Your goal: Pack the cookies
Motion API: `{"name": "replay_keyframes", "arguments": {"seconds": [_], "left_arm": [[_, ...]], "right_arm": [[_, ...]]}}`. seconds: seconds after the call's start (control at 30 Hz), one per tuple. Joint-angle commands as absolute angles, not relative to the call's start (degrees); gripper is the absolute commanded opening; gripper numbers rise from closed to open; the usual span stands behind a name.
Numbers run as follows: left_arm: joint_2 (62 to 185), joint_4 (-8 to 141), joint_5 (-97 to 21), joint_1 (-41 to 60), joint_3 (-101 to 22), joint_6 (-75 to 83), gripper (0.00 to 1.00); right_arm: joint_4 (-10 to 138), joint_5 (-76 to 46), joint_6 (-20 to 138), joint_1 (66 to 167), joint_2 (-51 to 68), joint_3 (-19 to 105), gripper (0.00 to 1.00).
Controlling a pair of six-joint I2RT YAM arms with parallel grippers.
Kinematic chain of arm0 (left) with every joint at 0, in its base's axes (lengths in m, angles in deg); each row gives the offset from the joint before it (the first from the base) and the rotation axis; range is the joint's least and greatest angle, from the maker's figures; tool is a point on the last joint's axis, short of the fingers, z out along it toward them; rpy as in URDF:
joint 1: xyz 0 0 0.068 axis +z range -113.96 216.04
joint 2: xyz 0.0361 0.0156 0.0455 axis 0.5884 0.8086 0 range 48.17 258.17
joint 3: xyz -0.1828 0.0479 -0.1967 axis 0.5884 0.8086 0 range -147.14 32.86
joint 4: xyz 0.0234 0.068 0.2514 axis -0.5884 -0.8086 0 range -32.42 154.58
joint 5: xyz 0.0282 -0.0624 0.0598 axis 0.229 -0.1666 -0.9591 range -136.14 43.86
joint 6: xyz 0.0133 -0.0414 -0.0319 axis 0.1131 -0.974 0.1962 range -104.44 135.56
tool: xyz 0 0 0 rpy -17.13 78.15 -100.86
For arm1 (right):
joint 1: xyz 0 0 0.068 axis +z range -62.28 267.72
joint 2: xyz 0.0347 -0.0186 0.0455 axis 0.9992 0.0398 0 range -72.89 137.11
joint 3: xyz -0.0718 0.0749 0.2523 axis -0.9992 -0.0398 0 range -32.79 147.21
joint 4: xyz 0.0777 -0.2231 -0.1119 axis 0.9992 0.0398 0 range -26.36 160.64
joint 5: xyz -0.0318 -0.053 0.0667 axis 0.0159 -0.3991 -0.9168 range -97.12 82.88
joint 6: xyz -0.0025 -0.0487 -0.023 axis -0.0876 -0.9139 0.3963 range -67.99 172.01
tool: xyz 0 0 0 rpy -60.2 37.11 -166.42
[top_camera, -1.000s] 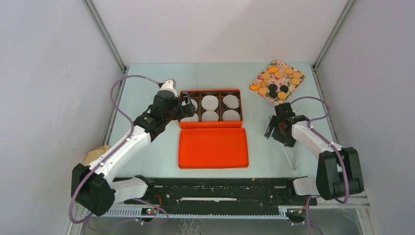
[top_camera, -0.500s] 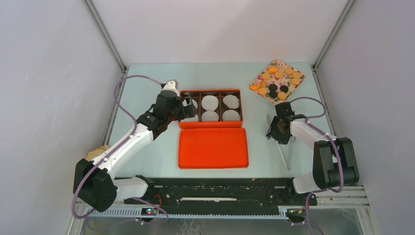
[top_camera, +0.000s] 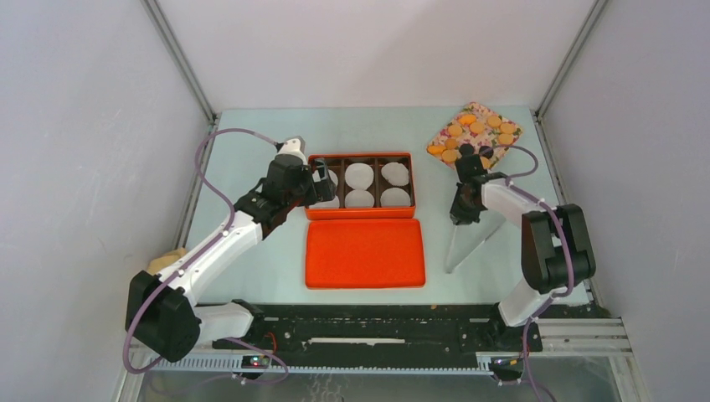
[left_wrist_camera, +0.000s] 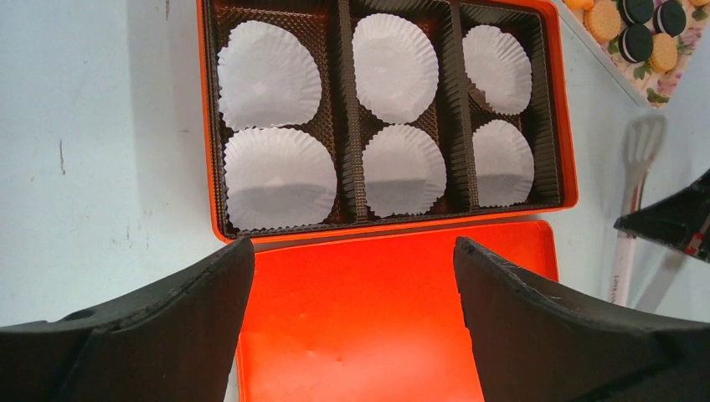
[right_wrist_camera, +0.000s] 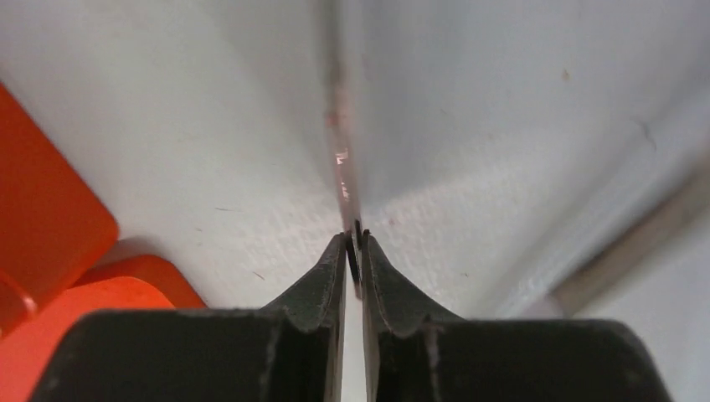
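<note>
Cookies [top_camera: 455, 131]: small flat round discs, all lying flat, single layer, on the floral tray [top_camera: 474, 108] at the far right corner of the table. Two kinds. Orange-golden ones [top_camera: 494, 121] are the majority, spread over the far and left parts of the tray. Dark brown-black ones [left_wrist_camera: 638, 42] are few, grouped toward the tray's near edge; the left wrist view shows a pale filling line around their rims. Part of the near group is hidden in the top view.

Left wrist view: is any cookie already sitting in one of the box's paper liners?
No, all six white liners in the orange box are empty, and the cookies lie outside the box.
</note>
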State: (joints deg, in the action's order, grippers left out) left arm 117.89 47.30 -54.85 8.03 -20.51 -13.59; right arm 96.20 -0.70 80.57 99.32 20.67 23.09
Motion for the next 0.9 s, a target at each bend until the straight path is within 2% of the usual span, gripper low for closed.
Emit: {"name": "replay_keyframes", "arguments": {"seconds": [0.0, 0.17, 0.23, 0.43, 0.67, 0.8, 0.83, 0.87], "left_arm": [[117.2, 47.2, -55.2, 7.7, -22.2, -14.1, 0.93], [117.6, 47.1, -55.4, 7.7, -22.2, -14.1, 0.93], [117.8, 47.1, -55.5, 7.7, -22.3, -14.1, 0.93], [118.2, 47.1, -55.6, 7.7, -22.1, -14.2, 0.93], [119.1, 47.6, -55.2, 7.7, -22.5, -14.6, 0.93], [119.7, 47.9, -54.9, 7.6, -22.6, -15.1, 0.93], [119.8, 47.9, -54.8, 7.6, -22.6, -15.2, 0.92], [119.9, 48.0, -54.8, 7.6, -22.5, -15.3, 0.92]], "right_arm": [[97.6, 0.3, 77.6, 101.5, 24.3, 30.6, 0.14], [99.1, 0.8, 75.6, 104.1, 29.0, 37.2, 0.06], [99.8, 0.8, 74.7, 104.9, 30.8, 39.7, 0.01], [103.1, 5.6, 71.0, 108.7, 34.4, 46.7, 0.0], [110.7, 10.8, 67.0, 106.7, 43.7, 60.8, 0.0], [114.9, 13.8, 65.9, 105.8, 49.3, 68.3, 0.07], [115.5, 14.1, 65.7, 105.6, 50.1, 69.3, 0.13], [115.6, 13.9, 65.4, 105.5, 50.8, 69.8, 0.15]]}}
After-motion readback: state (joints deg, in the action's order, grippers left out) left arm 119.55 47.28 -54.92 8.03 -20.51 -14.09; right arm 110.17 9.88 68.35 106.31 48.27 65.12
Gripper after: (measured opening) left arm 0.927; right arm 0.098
